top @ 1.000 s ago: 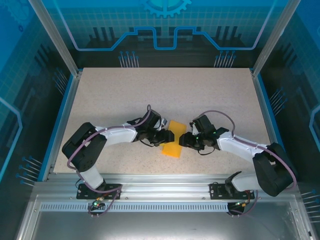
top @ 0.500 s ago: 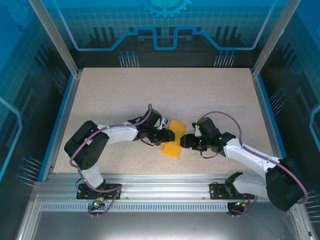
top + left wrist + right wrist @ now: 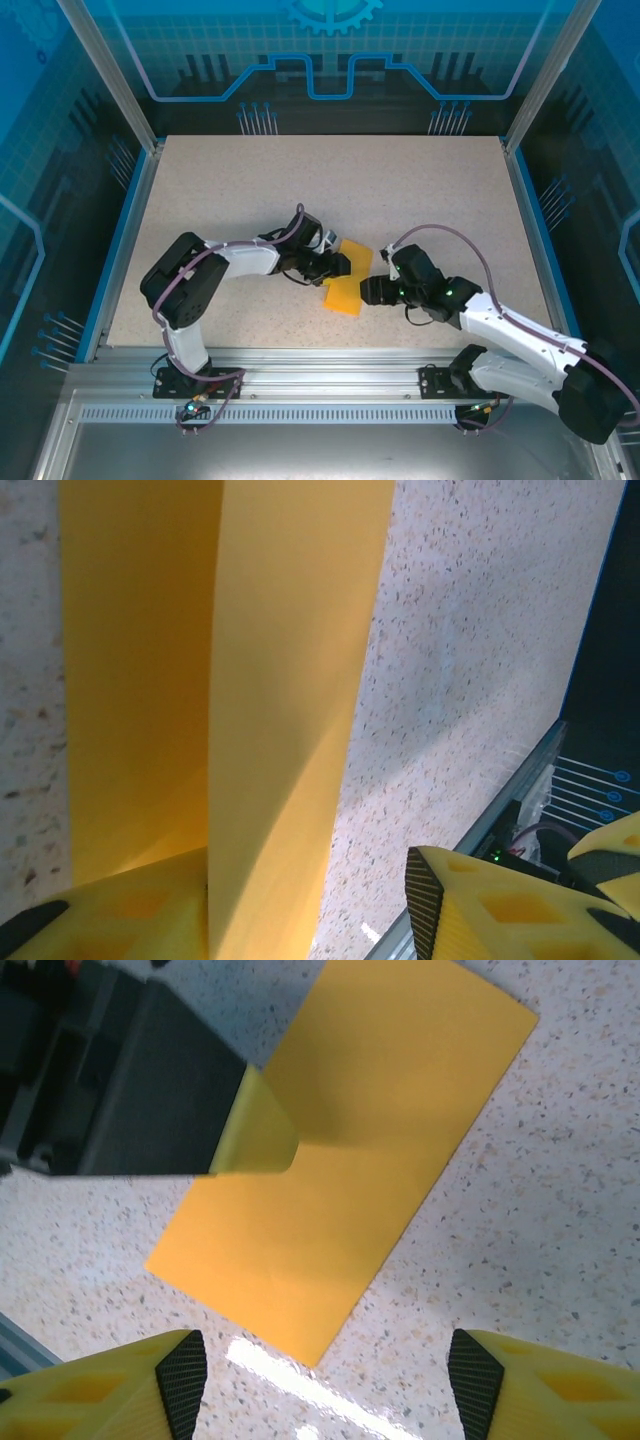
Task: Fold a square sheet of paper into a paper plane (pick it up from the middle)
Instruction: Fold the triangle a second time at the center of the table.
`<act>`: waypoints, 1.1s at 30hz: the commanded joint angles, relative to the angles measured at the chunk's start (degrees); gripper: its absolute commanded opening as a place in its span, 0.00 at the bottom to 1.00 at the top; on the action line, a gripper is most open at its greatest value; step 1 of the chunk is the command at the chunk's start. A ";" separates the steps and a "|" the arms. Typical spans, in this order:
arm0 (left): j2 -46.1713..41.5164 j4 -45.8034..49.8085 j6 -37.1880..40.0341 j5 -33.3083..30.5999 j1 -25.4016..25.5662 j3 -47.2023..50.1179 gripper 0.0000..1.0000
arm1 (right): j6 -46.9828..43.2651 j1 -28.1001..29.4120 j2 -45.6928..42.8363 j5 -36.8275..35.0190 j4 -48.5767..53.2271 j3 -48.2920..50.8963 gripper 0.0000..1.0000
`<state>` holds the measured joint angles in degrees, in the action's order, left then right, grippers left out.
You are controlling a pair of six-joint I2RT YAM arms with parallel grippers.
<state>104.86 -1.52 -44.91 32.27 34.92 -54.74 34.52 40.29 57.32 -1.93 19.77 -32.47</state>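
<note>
Sheet of paper (image 3: 346, 292), folded to a strip, lies on table (image 3: 400, 190) between tools: left tool (image 3: 338, 266), jaws parted, pins one edge with one finger, likely holding the crease; right tool (image 3: 368, 290) released, empty, just beside.

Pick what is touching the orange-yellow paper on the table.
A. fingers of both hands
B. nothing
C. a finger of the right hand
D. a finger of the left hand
D: a yellow finger of the left hand lies on the paper, while the open right hand has its fingers clear of the paper, either side of one corner.
</note>
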 commanded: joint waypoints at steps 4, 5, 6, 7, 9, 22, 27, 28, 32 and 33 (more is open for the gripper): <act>1.14 -3.24 -3.06 4.73 -1.60 -1.73 0.51 | -2.45 6.10 4.22 -4.19 5.89 -5.15 0.66; 1.08 -2.97 -3.05 4.77 -1.69 -2.00 0.51 | -2.21 8.15 5.30 -7.12 6.94 -6.25 0.66; 1.14 -2.66 -3.10 4.94 -1.80 -2.21 0.51 | -1.92 9.84 6.35 -9.42 7.41 -7.13 0.65; 1.14 -2.53 -3.08 5.07 -1.91 -2.31 0.51 | -1.75 12.06 7.60 -11.43 7.62 -8.05 0.65; 1.14 -2.52 -3.32 5.08 -2.03 -2.30 0.51 | -1.45 15.42 10.12 -14.44 7.33 -9.83 0.65; 0.43 -1.91 -4.60 5.57 -2.10 -1.86 0.51 | 0.90 27.72 29.43 -26.48 8.60 -23.17 0.67; 0.26 -1.65 -4.62 5.54 -2.03 -1.86 0.51 | 3.38 29.12 33.73 -29.92 11.46 -25.69 0.66; 0.26 -1.57 -4.58 5.56 -2.05 -1.86 0.51 | 3.98 29.30 34.27 -30.70 12.33 -26.00 0.66; 0.11 -0.86 -4.41 5.61 -2.07 -2.14 0.51 | 4.50 29.66 35.57 -31.51 13.54 -26.50 0.65; 0.00 -0.68 -4.27 5.61 -2.09 -2.20 0.51 | 4.41 29.59 35.99 -31.46 13.62 -26.74 0.64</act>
<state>105.45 -3.44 -49.23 36.12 33.30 -55.81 37.21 68.79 92.40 -30.68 30.63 -57.49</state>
